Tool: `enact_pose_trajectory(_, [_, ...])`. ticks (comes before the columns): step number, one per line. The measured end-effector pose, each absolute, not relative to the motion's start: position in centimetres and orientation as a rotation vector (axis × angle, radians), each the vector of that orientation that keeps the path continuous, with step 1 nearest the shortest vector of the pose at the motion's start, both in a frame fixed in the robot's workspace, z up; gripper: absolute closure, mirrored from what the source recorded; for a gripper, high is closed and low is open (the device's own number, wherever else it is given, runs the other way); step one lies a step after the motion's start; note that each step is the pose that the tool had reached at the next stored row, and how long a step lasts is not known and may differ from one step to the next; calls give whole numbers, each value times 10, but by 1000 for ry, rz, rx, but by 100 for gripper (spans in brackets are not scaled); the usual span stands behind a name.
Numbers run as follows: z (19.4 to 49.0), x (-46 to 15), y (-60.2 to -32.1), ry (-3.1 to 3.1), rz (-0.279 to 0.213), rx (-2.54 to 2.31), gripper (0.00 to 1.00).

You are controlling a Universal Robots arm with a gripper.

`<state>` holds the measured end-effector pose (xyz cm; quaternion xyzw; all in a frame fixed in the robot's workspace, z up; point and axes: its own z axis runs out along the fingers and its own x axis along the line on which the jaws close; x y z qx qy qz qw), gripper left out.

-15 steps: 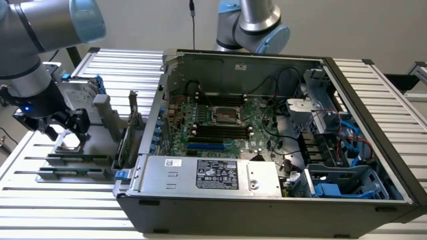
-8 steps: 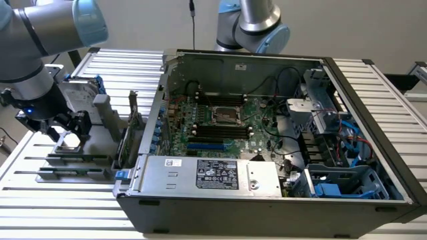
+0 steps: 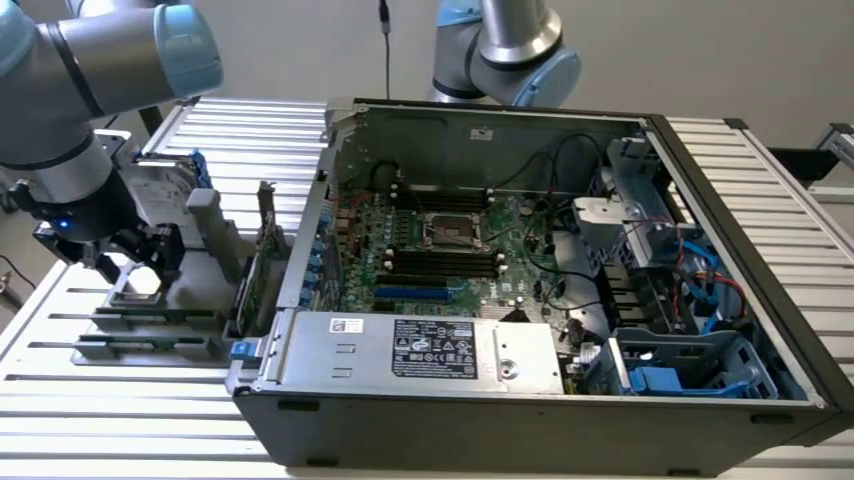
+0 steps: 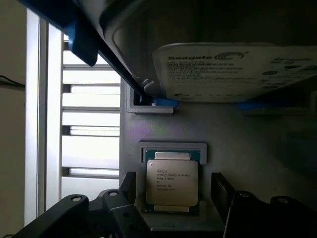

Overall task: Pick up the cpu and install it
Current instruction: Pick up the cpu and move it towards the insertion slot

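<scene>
Parked on the worktop (image 3: 80,400) at 9 o'clock from the open computer case (image 3: 534,400). Hovering with the tool (image 3: 134,262) directly over the cpu (image 4: 172,182), fingers (image 4: 130,186) spread wide beside its long edges, gripping nothing. Lying flat in a grey holder (image 4: 148,129) recess. Crowded toward 12 o'clock, exterior view, by the hard drive (image 4: 223,69); nothing between fingers and cpu.

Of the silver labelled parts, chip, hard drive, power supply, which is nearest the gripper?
The cpu, the small square chip: the open gripper straddles it. The hard drive lies farther off, and the power supply sits in the computer case.
</scene>
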<state>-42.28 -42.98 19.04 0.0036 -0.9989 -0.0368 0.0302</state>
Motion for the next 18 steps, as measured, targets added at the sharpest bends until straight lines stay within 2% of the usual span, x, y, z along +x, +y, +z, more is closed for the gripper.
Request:
enact_pose_trajectory(8, [188, -421, -430, -3074, -112, 11, 29])
enact_pose_trajectory(14, [186, -421, -429, -3076, -62, 9, 29])
enact_pose_trajectory(18, [186, -421, -426, -3076, -55, 9, 29])
